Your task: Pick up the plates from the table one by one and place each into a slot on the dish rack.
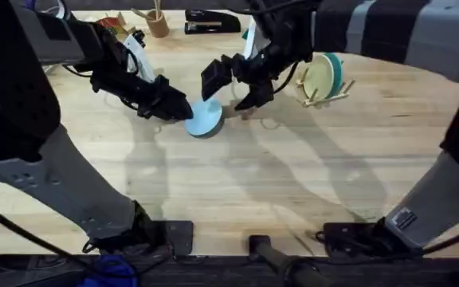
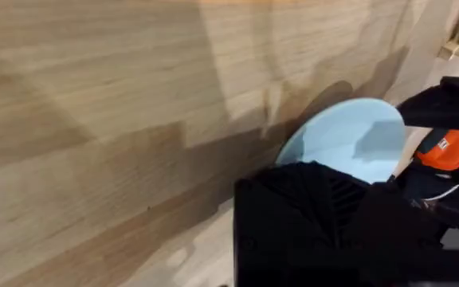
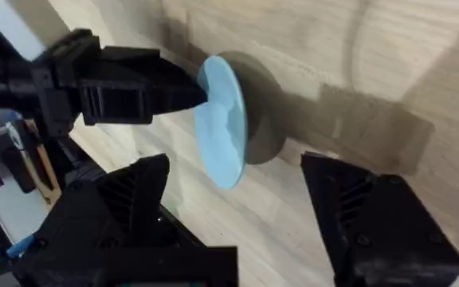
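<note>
My left gripper [image 1: 178,109] is shut on the near-left rim of a light blue plate [image 1: 205,119], which it holds tilted up on edge with its lower rim at the table [image 1: 237,183]. In the right wrist view the plate [image 3: 221,119] stands edge-on, pinched by the left gripper [image 3: 191,92]. My right gripper [image 1: 233,89] hovers just behind and right of the plate, open, one finger on each side of it [image 3: 237,171]. The dish rack [image 1: 325,96] stands at the back right with a cream plate [image 1: 317,76] and a teal plate [image 1: 337,72] upright in its slots.
A black stapler [image 1: 212,21] and a wooden cup of sticks [image 1: 158,24] sit along the far edge. Coloured items [image 1: 118,28] lie at the back left behind the left arm. Bare wood stretches across the near half of the table.
</note>
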